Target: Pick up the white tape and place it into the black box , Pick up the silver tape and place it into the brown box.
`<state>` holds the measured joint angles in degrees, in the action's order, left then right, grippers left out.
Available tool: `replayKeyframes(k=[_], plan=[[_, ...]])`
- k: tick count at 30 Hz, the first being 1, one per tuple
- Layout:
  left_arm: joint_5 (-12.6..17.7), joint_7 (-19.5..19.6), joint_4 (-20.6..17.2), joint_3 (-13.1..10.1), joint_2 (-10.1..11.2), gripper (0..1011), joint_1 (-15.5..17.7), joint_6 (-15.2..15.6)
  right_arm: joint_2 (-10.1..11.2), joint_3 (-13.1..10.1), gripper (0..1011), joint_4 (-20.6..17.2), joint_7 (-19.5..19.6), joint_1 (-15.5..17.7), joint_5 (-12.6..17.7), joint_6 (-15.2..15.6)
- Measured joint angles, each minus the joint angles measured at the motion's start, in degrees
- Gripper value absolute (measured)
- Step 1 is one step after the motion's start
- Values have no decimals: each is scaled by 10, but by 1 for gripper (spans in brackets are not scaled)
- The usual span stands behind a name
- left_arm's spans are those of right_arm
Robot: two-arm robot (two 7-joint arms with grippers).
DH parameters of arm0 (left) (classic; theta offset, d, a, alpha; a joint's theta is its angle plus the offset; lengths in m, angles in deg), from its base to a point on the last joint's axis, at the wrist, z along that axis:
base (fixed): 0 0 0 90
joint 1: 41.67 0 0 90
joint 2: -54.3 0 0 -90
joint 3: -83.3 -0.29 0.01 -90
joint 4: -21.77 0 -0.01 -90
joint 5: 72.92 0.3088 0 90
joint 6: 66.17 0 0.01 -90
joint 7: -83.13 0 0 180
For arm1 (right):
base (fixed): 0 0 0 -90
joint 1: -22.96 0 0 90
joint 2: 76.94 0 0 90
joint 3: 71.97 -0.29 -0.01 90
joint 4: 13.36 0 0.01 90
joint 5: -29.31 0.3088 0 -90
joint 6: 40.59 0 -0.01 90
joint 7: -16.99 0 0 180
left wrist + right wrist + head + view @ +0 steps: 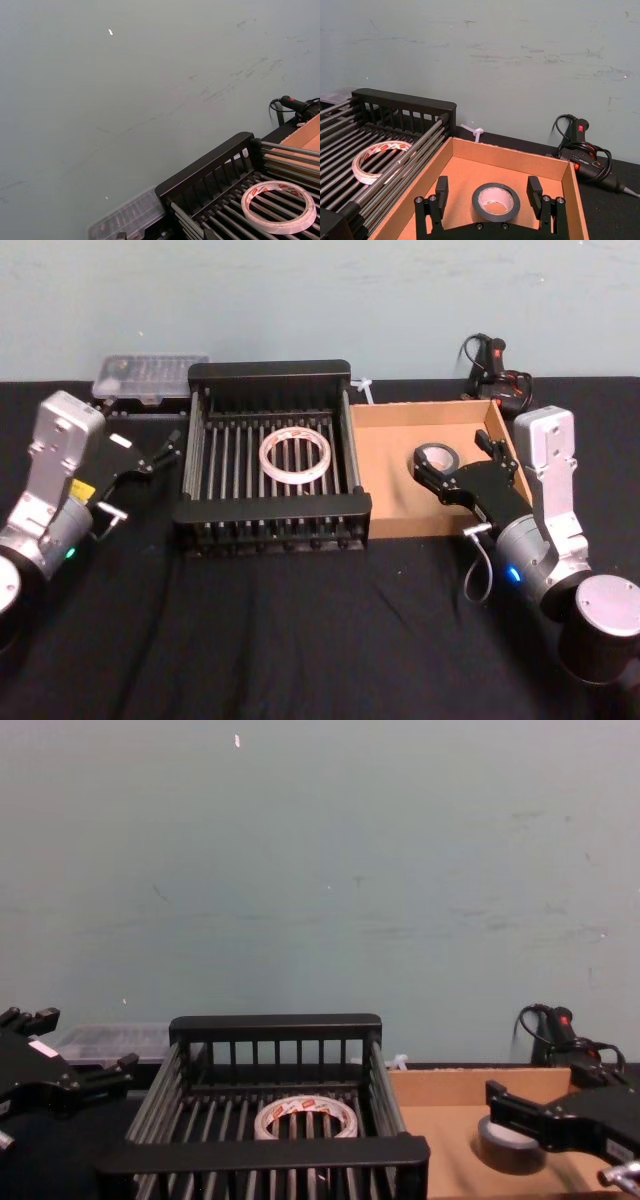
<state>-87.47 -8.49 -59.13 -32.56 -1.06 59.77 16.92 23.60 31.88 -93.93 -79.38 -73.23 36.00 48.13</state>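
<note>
The right gripper point(491, 196) reaches low into the brown box point(520, 161), fingers spread around the flat-lying silver tape point(495, 201), seemingly untouched; the left gripper point(160, 453) hangs open beside the black box point(270, 508).

— Where do you work?
— A workshop or lab, by the look of it. My bench point(300, 640) wears a black cloth and stands against a bare, scuffed pale wall point(520, 50).
— Anything else?
— A black corded tool with a red switch point(580, 150) lies at the back, well to the right of a clear parts case point(150, 375).
</note>
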Motion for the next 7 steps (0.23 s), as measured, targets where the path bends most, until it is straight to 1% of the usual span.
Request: replayKeyframes(k=[7], plan=[[0, 0, 0, 0, 0, 1001, 0, 0, 0, 0, 1002, 0, 0, 0, 0, 0]])
